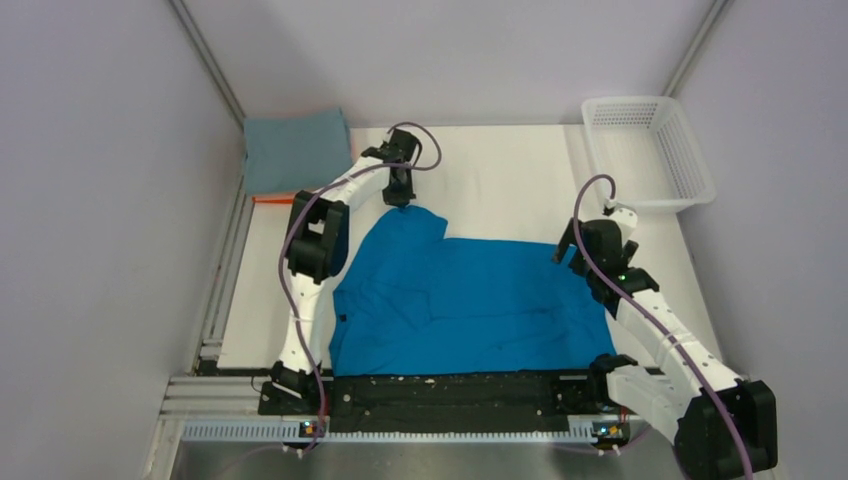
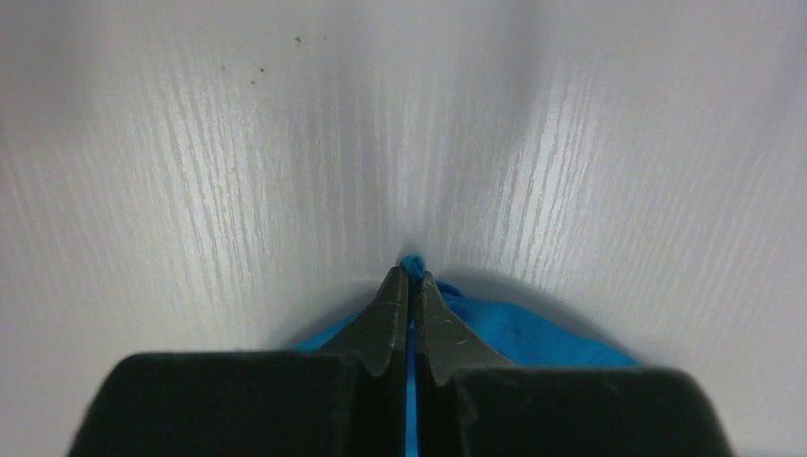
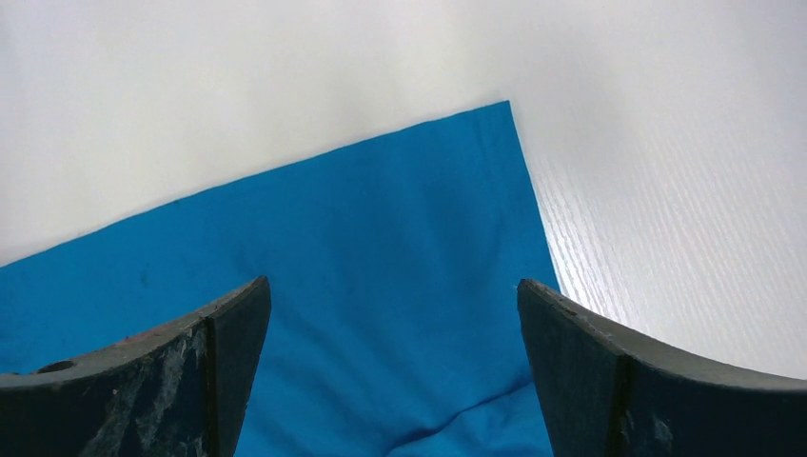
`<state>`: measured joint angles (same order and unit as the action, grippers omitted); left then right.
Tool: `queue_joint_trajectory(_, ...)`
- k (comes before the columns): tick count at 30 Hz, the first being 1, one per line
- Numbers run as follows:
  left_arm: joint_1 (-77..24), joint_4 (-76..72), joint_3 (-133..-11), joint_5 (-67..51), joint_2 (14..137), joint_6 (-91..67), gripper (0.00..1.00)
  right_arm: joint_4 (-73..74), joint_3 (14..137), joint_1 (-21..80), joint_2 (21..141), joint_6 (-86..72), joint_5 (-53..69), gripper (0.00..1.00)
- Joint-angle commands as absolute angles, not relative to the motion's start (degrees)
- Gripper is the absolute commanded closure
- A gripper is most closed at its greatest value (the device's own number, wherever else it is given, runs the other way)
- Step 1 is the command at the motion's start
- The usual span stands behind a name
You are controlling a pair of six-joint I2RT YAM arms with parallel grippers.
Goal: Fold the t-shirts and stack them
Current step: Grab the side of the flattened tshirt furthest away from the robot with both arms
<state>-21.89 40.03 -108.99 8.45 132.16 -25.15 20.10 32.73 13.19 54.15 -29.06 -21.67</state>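
Gripping the eleven-o'clock corner of the bright blue cloth t-shirt (image 1: 470, 295) spread on the white wood-grain table (image 1: 500, 180), the clenched left gripper (image 1: 401, 203) was best lifted only once the gaping, empty right gripper (image 1: 577, 255) pinched the two-o'clock corner.

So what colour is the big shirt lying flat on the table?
Bright blue all over, with no pattern. The shirt shows best in the top view.

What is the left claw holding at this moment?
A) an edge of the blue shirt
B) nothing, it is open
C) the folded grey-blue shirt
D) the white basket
A: in the left wrist view the left claw is shut, with a bit of the blue shirt pinched between its tips.
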Motion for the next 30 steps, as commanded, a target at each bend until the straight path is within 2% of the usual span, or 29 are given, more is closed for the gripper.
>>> queue_joint_trajectory(1,-22.8,43.2,-106.9,9.1,131.3,-25.5,1.00,18.8,33.9,12.5,54.0,-28.5,-23.8,0.01)
queue_joint_trajectory(8,-21.6,42.2,-106.5,23.5,128.2,-27.3,1.00,18.6,34.4,11.8,55.8,-28.1,-25.0,0.01)
queue_joint_trajectory(21,-14.5,37.1,-101.3,24.0,123.1,-27.0,1.00,18.2,49.8,10.8,77.6,-30.4,-32.5,0.04)
queue_joint_trajectory(30,-10.4,35.8,-102.1,22.5,121.6,-24.6,1.00,16.2,65.4,10.6,95.4,-29.9,-28.5,0.11)
